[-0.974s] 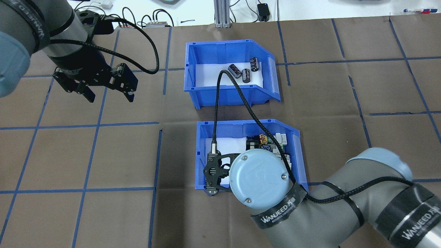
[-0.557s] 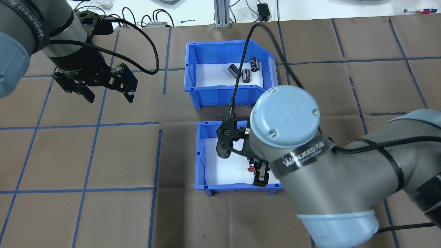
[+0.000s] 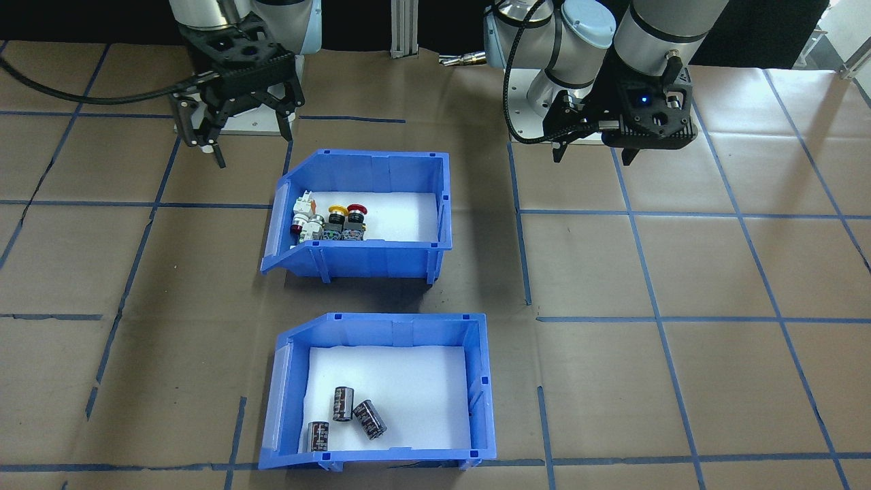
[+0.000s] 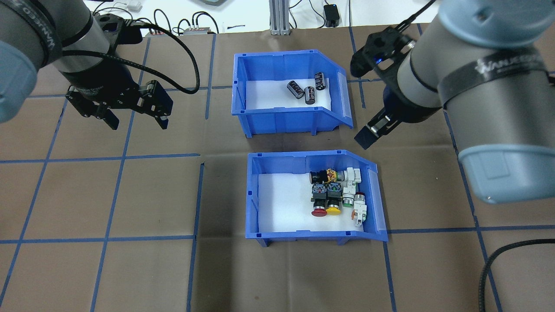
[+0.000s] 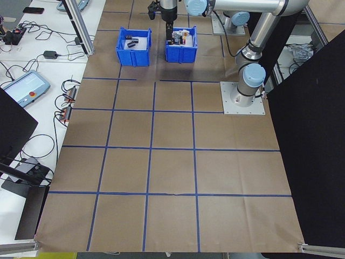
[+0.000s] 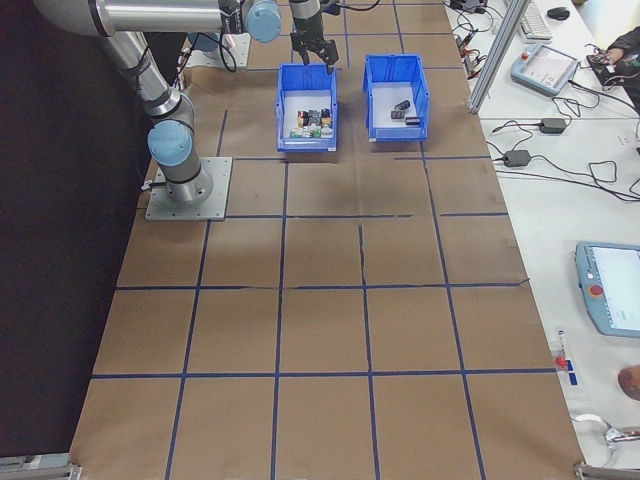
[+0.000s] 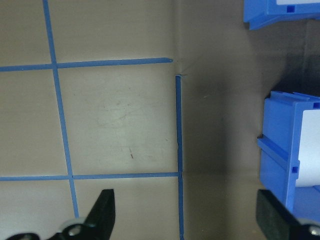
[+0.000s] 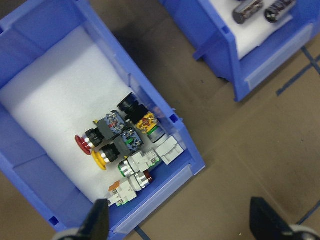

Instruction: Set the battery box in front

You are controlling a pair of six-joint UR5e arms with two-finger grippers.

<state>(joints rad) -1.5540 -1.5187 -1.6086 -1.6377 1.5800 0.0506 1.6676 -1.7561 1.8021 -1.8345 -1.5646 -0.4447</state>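
Upper middle of the overhead frame: I see the battery box sitting flat on the brown paper of the table, its slanted cut-away side facing frame right. Three dark cylinders lie on the white foam liner, bunched toward the right end of the box — two of them close together, the third just above and to the right.

Directly below it in the same frame, with a strip of bare paper between, is the switch box, holding red, yellow and white push-button switches clustered at its right end.

Neither box is touched by an arm.

Left gripper — upper left of the overhead frame, well apart from both boxes. Its fingers are spread wide with nothing between them; the left wrist view shows only taped paper in the gap, and box corners at its right edge.

Right gripper — just right of the battery box's slanted end, above the table. In the right wrist view the two fingertips sit far apart at the bottom corners, empty, looking down on the switch box with the battery box in the upper right corner.

From the front-facing camera, the battery box is the lower one in the frame.
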